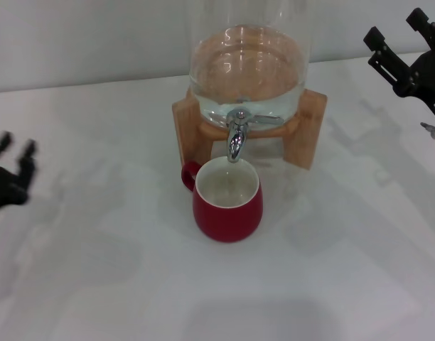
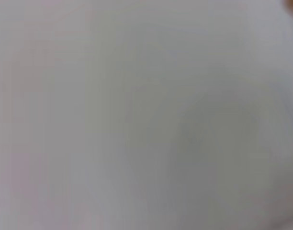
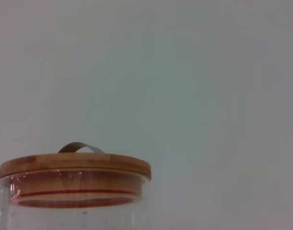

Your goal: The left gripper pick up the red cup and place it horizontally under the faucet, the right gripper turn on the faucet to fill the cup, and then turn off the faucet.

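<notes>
The red cup [image 1: 227, 201] stands upright on the white table, right under the spout of the chrome faucet [image 1: 237, 135], its handle pointing to the left. The faucet sits on a clear glass dispenser [image 1: 246, 71] holding water, on a wooden stand [image 1: 313, 128]. My left gripper [image 1: 10, 165] is at the far left edge, well away from the cup, its fingers spread with nothing between them. My right gripper [image 1: 396, 37] hovers at the upper right, beside the dispenser and apart from the faucet, open and empty.
The white table [image 1: 97, 270] spreads in front and to both sides of the stand. The right wrist view shows the dispenser's wooden lid [image 3: 74, 165] with a metal handle [image 3: 79, 146] against a plain wall. The left wrist view shows only a blank pale surface.
</notes>
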Controlling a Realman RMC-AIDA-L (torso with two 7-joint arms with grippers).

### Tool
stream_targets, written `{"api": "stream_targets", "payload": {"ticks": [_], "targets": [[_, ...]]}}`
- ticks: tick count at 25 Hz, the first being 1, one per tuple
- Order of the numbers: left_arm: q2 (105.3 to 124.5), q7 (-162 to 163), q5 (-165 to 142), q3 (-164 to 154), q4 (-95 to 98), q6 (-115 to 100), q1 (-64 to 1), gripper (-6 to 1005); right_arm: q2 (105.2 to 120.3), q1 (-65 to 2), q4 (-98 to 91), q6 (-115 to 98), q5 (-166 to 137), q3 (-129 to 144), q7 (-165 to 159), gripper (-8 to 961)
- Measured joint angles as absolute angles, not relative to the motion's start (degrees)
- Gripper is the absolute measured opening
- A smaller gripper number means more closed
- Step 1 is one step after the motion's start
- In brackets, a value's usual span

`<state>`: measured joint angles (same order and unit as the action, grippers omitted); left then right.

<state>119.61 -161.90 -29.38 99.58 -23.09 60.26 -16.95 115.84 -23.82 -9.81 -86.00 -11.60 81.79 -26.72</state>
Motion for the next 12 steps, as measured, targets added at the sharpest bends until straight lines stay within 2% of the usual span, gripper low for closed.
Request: {"api": "stream_targets", "payload": {"ticks": [12], "targets": [[119.65, -161.89, -6.46, 104.84, -14.99, 81.04, -15.06, 356, 115.82, -24.27, -9.87, -83.44, -11.94, 82.16, -27.61, 854]]}}
